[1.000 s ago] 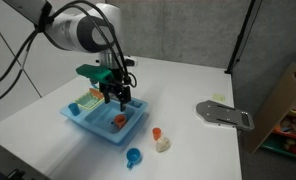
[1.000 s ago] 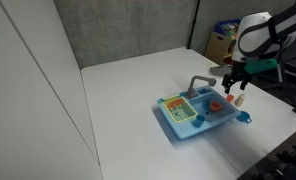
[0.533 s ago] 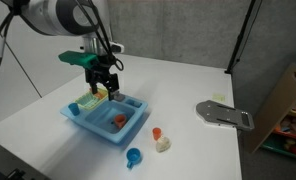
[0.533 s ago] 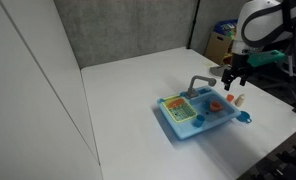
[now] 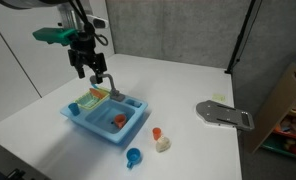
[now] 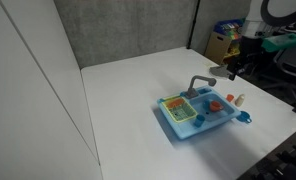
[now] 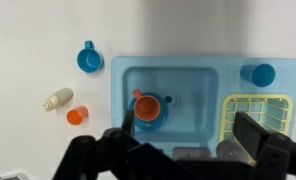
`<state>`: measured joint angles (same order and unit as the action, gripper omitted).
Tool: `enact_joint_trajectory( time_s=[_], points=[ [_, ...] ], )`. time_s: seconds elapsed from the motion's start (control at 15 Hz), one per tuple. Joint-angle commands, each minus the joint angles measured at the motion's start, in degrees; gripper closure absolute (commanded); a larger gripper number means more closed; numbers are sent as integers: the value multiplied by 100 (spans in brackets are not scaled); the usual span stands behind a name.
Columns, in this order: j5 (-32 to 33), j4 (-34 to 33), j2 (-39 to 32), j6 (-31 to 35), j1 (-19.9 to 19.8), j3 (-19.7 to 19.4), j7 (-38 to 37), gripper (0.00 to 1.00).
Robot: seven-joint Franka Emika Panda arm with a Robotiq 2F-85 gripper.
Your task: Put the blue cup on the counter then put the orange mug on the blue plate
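Note:
The blue cup (image 7: 89,59) stands on the white counter (image 7: 38,40) beside the light-blue toy sink (image 7: 193,75); it also shows in both exterior views (image 5: 134,156) (image 6: 246,117). The orange mug (image 7: 146,107) sits on the blue plate (image 7: 158,119) inside the sink basin, and shows in both exterior views (image 5: 119,120) (image 6: 216,104). My gripper (image 7: 188,135) is open and empty. It hangs well above the sink, over its faucet side, in both exterior views (image 5: 88,66) (image 6: 235,66).
A cream bottle (image 7: 58,100) and a small orange piece (image 7: 78,116) lie on the counter near the blue cup. A yellow dish rack (image 7: 256,112) and a round blue item (image 7: 258,74) sit on the sink. A grey flat object (image 5: 224,115) lies further off.
My gripper has risen from above the sink and moved up and away. The mug, plate and cup have stayed in place.

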<state>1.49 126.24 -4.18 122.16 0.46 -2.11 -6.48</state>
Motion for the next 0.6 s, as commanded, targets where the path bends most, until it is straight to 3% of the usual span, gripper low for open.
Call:
enact_joint_trajectory(
  time_s=[0.0, 0.53],
  points=[
    [-39, 294, 671, -161, -20, 82, 65, 0],
    [-125, 689, 1677, -251, -52, 109, 98, 0]
  ],
)
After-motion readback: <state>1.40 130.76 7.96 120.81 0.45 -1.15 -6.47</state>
